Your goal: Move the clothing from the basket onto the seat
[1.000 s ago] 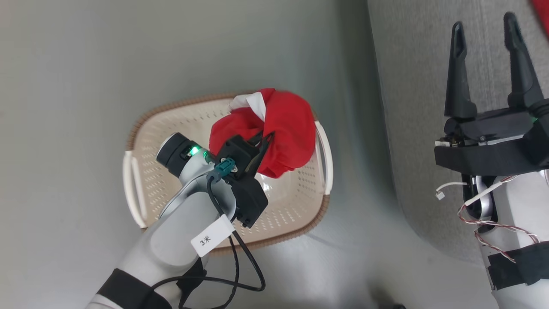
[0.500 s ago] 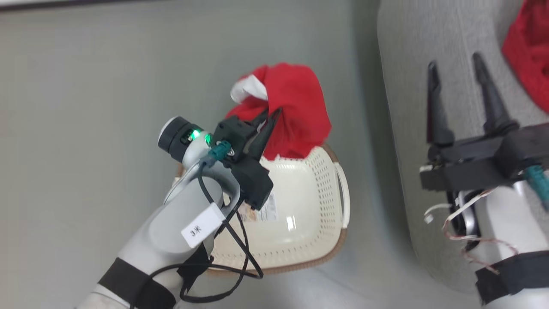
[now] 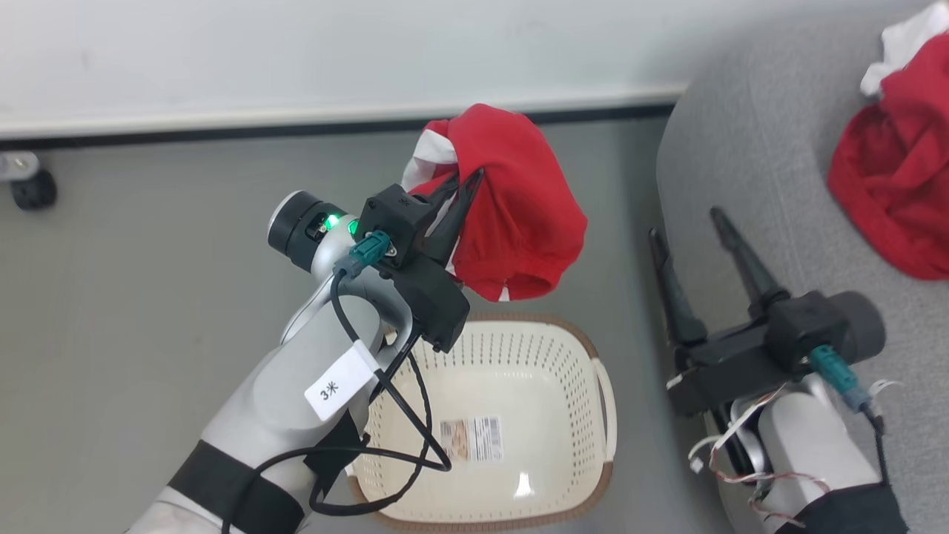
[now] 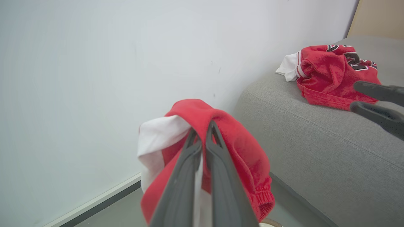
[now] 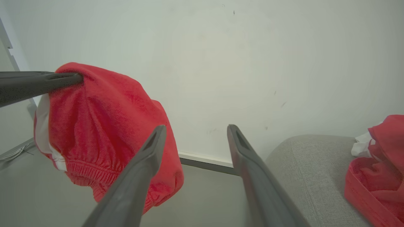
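My left gripper [image 3: 463,182] is shut on a red-and-white piece of clothing [image 3: 523,215], which hangs bunched in the air beyond the far rim of the basket [image 3: 552,356]. The cream basket stands on the floor with only a printed label [image 3: 471,439] inside. In the left wrist view, my closed left gripper [image 4: 202,129] pinches the clothing [image 4: 243,151]. My right gripper [image 3: 687,224] stands open and empty at the seat's [image 3: 749,163] left edge. A red jersey [image 3: 890,200] with black lettering lies on the grey seat. In the right wrist view, my right gripper [image 5: 196,127] is open beside the hanging clothing [image 5: 104,126].
A white wall with a dark-edged baseboard [image 3: 296,122] runs behind the basket and seat. A small caster wheel [image 3: 30,189] sits on the grey floor at the far left. A black cable loops from my left forearm over the basket's near rim.
My left gripper has lifted the red-and-white clothing out of the basket and holds it high beyond the far rim. The head camera has tilted up, bringing the wall and jersey into view.
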Tool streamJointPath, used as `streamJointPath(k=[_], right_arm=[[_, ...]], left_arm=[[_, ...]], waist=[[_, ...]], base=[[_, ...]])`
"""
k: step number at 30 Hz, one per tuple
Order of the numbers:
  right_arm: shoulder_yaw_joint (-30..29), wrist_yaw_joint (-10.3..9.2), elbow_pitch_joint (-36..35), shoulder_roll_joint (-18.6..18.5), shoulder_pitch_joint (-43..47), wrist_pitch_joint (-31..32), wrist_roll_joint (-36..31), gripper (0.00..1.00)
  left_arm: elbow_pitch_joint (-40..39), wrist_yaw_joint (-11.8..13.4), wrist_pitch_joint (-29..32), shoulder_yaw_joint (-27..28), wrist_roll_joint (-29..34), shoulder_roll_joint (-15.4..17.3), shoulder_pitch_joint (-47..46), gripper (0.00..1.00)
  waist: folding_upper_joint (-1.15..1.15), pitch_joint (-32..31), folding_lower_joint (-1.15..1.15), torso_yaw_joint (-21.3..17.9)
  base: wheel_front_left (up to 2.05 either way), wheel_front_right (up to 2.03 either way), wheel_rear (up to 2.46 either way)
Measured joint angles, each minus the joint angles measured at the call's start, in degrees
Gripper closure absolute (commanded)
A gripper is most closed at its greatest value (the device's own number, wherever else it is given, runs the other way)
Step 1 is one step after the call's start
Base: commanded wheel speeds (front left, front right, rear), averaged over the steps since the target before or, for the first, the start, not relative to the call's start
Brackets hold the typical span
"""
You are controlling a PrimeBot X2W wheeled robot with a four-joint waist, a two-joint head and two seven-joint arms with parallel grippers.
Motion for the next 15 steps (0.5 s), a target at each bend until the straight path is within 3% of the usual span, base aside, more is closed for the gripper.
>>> streamJointPath(k=[15], right_arm=[[4.19, 2.94, 8.22, 0.98, 3.67, 0.00, 0.20, 0.00]], left_arm=[[-2.05, -0.55, -0.01, -5.03, -2.10, -0.01, 4.93, 1.00]], waist=[[0.00, -12.10, 0.00, 2.15]], base=[[0.00, 0.00, 0.00]])
